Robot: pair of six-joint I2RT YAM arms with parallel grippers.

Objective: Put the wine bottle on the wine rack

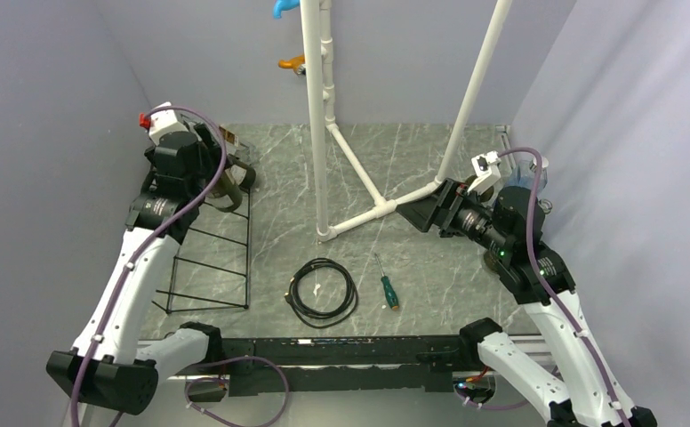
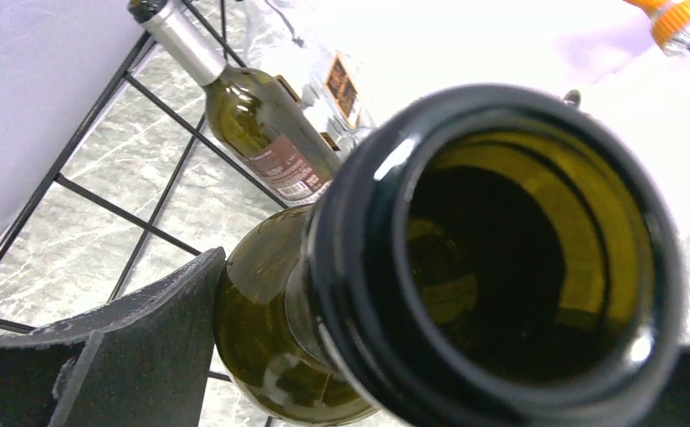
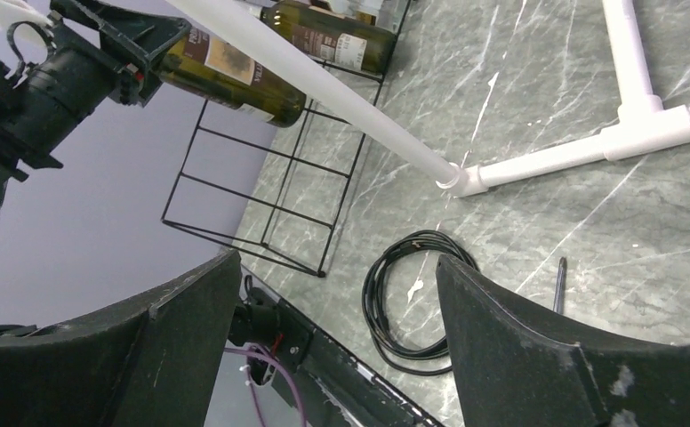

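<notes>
My left gripper (image 1: 224, 182) is shut on the body of a dark green wine bottle (image 1: 237, 181), held tilted over the far top end of the black wire wine rack (image 1: 210, 258). In the left wrist view the bottle's open mouth (image 2: 510, 258) fills the frame, with one finger (image 2: 137, 338) against the body. A second labelled green bottle (image 2: 261, 133) lies on the rack bars (image 2: 101, 203) beyond it. The right wrist view shows the held bottle (image 3: 226, 76), the other bottle (image 3: 332, 36) and the rack (image 3: 270, 205). My right gripper (image 1: 413, 210) is open and empty above the table's right side.
A white pipe frame (image 1: 319, 116) stands mid-table, its base tee (image 3: 644, 133) on the marble top. A coiled black cable (image 1: 324, 292) and a green-handled screwdriver (image 1: 388, 289) lie near the front edge. Purple walls close in both sides.
</notes>
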